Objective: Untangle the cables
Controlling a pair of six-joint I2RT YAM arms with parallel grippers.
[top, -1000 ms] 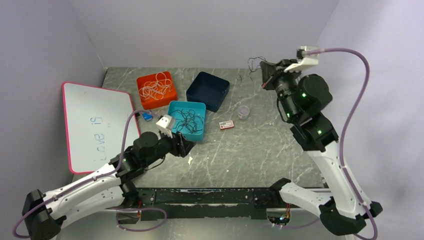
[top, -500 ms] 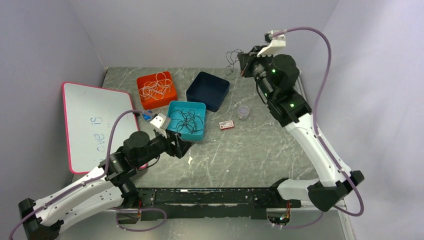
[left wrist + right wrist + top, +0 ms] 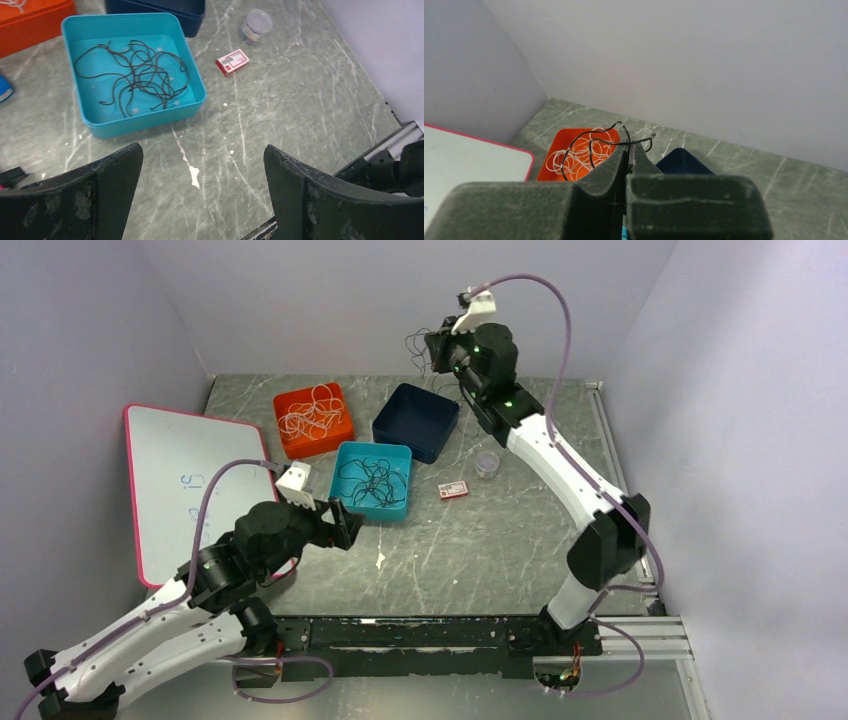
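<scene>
Cables first: one thin black cable [image 3: 600,144] is pinched in the right claw [image 3: 626,152]. Its jaws are shut tight on it and the wire loops up and out past the fingertips. In the overhead view that claw sits top centre of the frame, held up in the air just behind the navy tray [image 3: 415,420]. The rest of the black stuff is a tangle of black cables [image 3: 135,75] lying loose in the teal tray [image 3: 145,125], which is mid-frame overhead and just beside the navy one, on its lower left. Up and left of that is the orange tray [image 3: 290,445] with a pile of whitish loops [image 3: 312,418] in it. The left claw [image 3: 201,170] is spread wide open with nothing between the fingers, just bare marbled bench [image 3: 520,540] showing in the gap. It's on the near side of the teal tray, pointing at it but not touching. Other bits: a small clear jar [image 3: 487,463] and a red-and-white card [image 3: 453,490] sit right of the teal tray, near each other but apart. A pink-framed whiteboard [image 3: 190,490] with blue scribble lies along the left of the frame.
</scene>
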